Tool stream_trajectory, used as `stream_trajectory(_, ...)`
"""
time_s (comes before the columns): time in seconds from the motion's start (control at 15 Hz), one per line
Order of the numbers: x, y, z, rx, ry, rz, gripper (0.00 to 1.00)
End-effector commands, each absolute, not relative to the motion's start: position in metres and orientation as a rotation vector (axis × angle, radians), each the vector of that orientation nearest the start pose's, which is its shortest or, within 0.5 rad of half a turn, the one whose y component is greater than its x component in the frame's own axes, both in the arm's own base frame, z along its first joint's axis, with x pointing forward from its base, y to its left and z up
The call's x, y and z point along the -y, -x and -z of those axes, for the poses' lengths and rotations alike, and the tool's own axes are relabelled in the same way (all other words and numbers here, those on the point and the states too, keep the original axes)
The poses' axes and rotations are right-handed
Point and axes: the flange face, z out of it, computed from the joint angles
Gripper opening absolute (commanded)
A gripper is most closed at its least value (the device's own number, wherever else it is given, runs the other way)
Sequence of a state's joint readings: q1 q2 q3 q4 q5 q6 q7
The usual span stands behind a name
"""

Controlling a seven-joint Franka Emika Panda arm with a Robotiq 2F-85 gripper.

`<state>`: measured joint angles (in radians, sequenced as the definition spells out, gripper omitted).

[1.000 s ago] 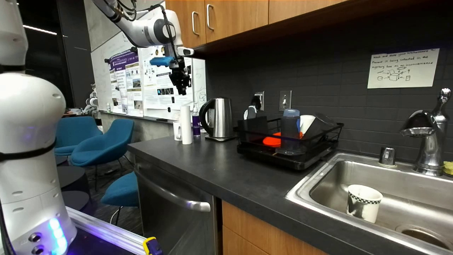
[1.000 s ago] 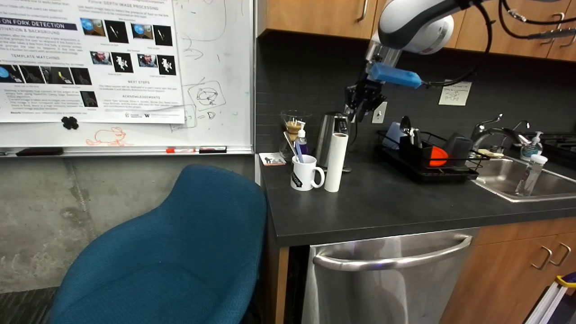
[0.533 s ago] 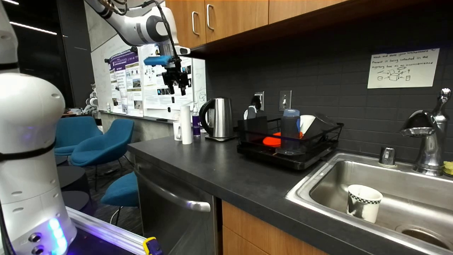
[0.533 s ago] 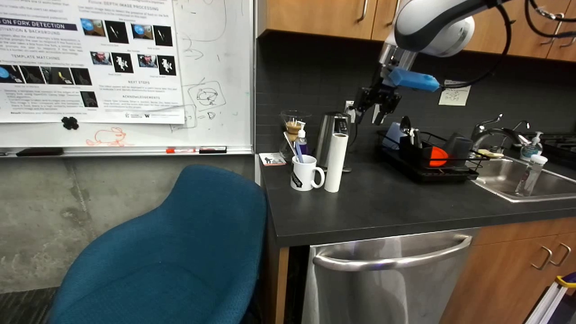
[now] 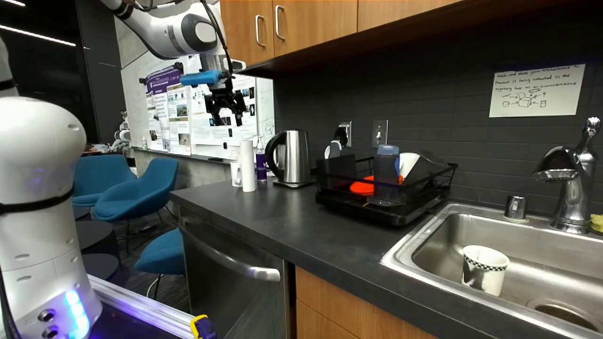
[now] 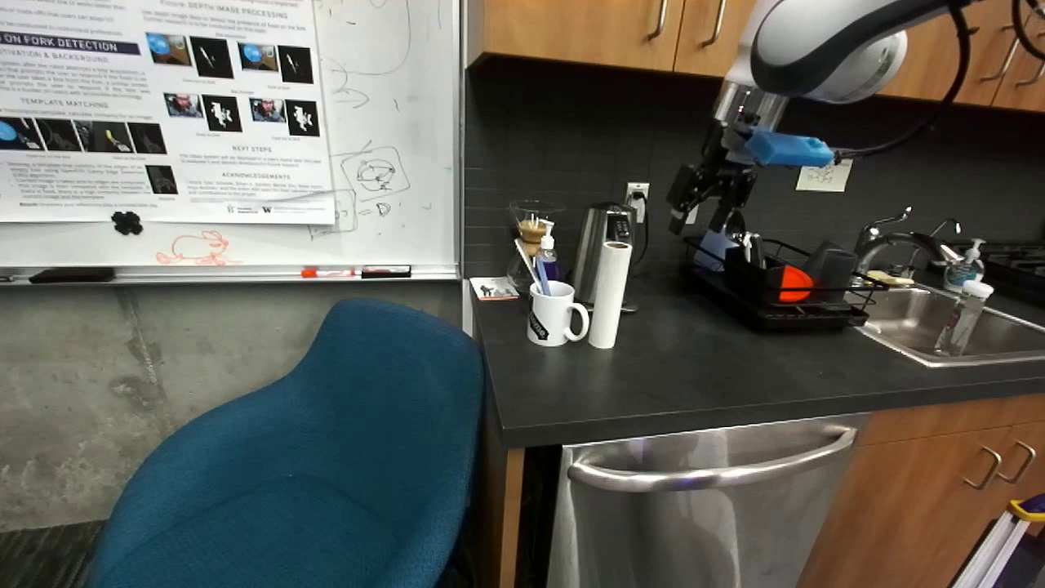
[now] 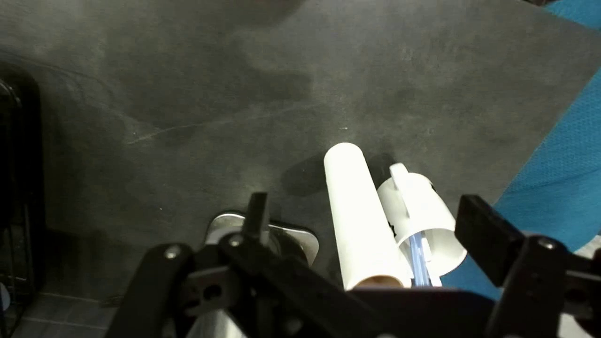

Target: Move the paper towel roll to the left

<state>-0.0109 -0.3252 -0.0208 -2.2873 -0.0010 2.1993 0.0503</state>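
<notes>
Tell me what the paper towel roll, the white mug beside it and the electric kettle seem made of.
Paper towel roll: apparently matte paper, plain white around a brown, probably cardboard core. White mug: likely glazed ceramic, judging by its smooth wall. Electric kettle: probably brushed steel, given its gray metallic sheen.

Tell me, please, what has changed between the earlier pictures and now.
In an exterior view, the tool has moved right across the picture; its fingers look wider apart, from opening or turning I cannot tell. Nothing was taken hold of or let go. The paper towel roll, white mug and kettle stayed put.
</notes>
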Motion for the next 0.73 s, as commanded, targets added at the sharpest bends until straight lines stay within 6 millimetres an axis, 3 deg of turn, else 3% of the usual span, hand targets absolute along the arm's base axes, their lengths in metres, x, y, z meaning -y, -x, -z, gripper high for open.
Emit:
stream_trajectory(0.0,0.015,-0.442,-0.502,-0.072,3.157,0.318,1.00)
stream_trajectory(0.67,0.014,-0.395,-0.489,-0.067,3.186,0.183,1.00)
